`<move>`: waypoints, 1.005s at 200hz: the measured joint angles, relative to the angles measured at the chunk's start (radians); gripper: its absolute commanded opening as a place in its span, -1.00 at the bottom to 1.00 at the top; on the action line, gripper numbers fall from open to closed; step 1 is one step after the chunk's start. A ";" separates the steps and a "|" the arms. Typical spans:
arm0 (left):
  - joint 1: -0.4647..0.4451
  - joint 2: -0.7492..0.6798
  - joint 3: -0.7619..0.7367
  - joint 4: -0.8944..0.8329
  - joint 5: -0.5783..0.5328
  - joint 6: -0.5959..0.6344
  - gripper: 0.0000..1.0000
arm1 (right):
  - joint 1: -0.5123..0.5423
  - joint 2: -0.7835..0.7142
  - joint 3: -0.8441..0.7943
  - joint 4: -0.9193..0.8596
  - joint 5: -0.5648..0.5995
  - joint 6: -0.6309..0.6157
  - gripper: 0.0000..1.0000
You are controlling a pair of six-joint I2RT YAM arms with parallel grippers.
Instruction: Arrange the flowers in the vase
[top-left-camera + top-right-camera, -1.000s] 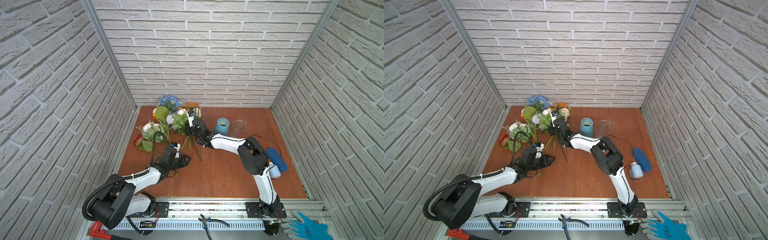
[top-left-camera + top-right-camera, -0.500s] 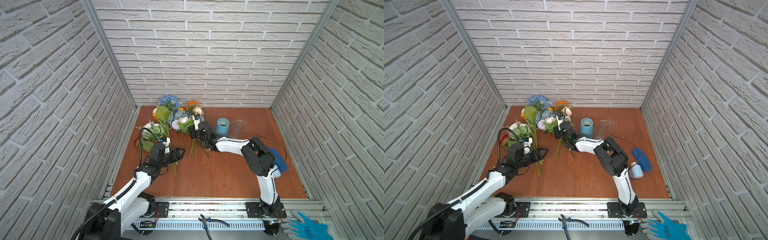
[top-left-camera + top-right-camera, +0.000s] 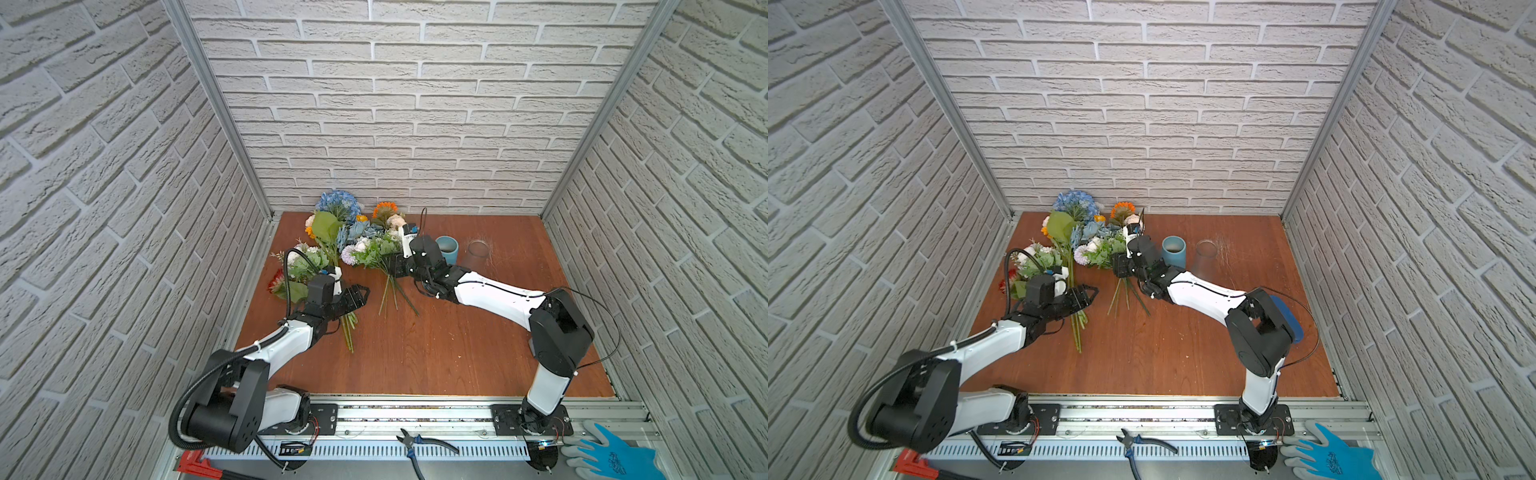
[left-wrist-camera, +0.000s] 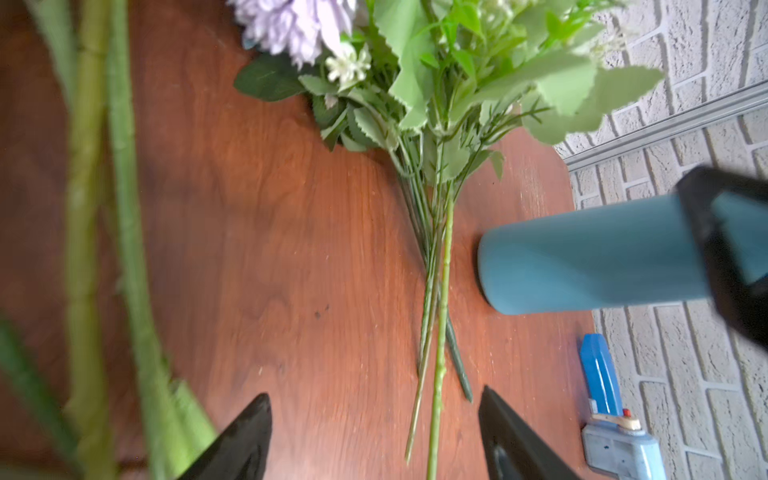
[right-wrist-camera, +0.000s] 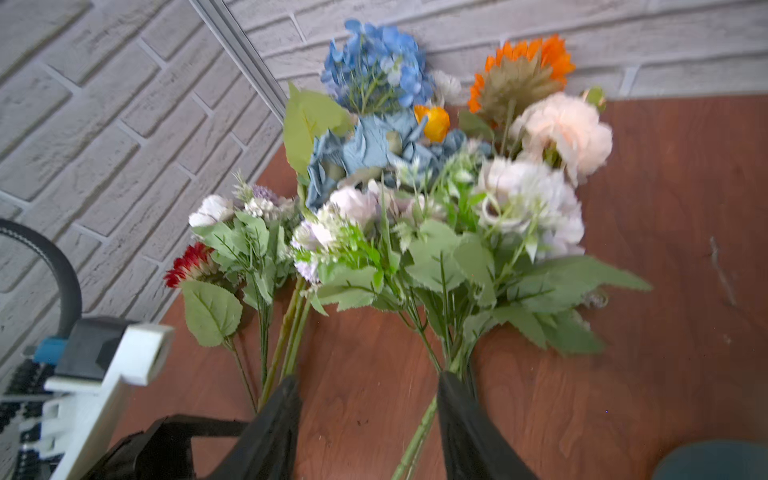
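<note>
jaws left, right: spread, released | flowers: thin green stems, ruffled blooms | table: reddish wood grain

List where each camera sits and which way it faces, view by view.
Top views: high above the front rail, looking down at the table and back wall; left arm and right arm show whole.
Left wrist: on the left arm, low, looking past the open left tool at a bunch's stems and the blue vase.
Right wrist: on the right arm, looking past the open right tool at the flowers.
Shared: both wrist views show that bunch's stems.
</note>
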 measured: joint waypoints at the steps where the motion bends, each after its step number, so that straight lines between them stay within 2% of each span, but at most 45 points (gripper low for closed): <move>1: 0.000 0.010 0.005 0.007 0.001 0.000 0.64 | 0.001 0.005 0.000 -0.003 0.000 0.004 0.06; 62: 0.003 0.284 0.203 0.219 0.005 0.000 0.67 | 0.009 0.145 0.003 -0.080 0.012 0.099 0.02; 110: 0.005 0.481 0.298 0.313 0.002 -0.031 0.47 | 0.008 0.195 0.030 -0.031 -0.002 0.156 -0.05; 137: 0.005 0.540 0.334 0.348 0.003 -0.056 0.16 | 0.009 0.237 0.037 -0.006 -0.017 0.185 -0.25; 161: 0.005 0.554 0.356 0.377 0.006 -0.071 -0.45 | 0.008 0.245 0.037 -0.002 -0.023 0.204 -0.63; 176: 0.005 0.554 0.367 0.386 0.005 -0.071 -0.74 | 0.008 0.245 0.037 0.013 -0.023 0.215 -0.84; 201: 0.011 0.554 0.375 0.387 -0.001 -0.069 -1.00 | 0.004 0.233 0.002 0.029 -0.016 0.225 -0.88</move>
